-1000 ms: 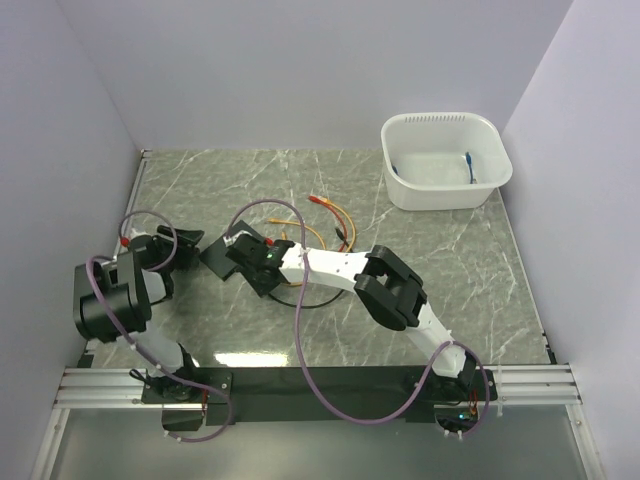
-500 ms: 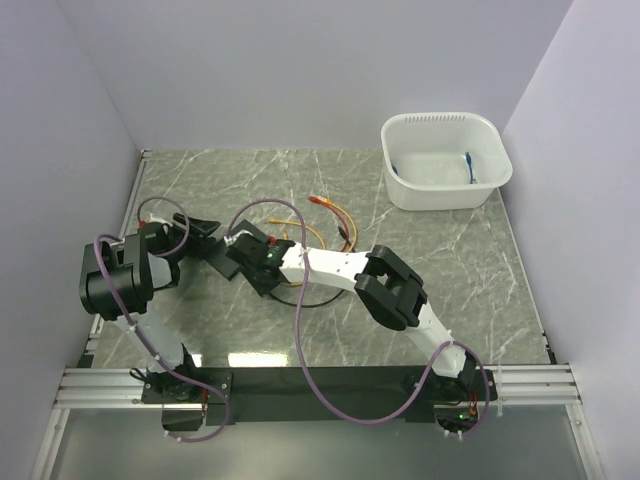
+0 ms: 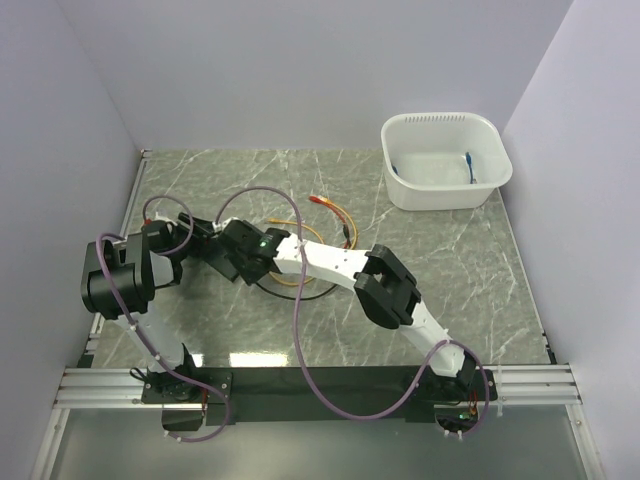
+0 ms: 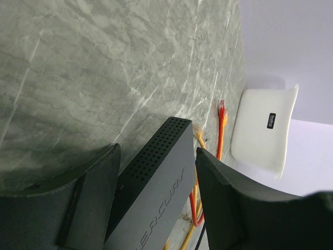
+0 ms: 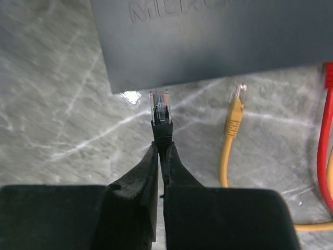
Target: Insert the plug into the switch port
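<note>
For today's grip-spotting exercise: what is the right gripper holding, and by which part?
The plug, pinched by its black boot just behind the clear tip.

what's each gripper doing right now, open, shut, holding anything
left gripper: fingers either side of the black switch box, cannot tell if clamped
right gripper: shut on the plug

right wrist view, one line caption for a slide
Right gripper shut on a black cable just behind its clear plug, aimed at the thin matte-black box; yellow cable and red cable alongside.
</note>
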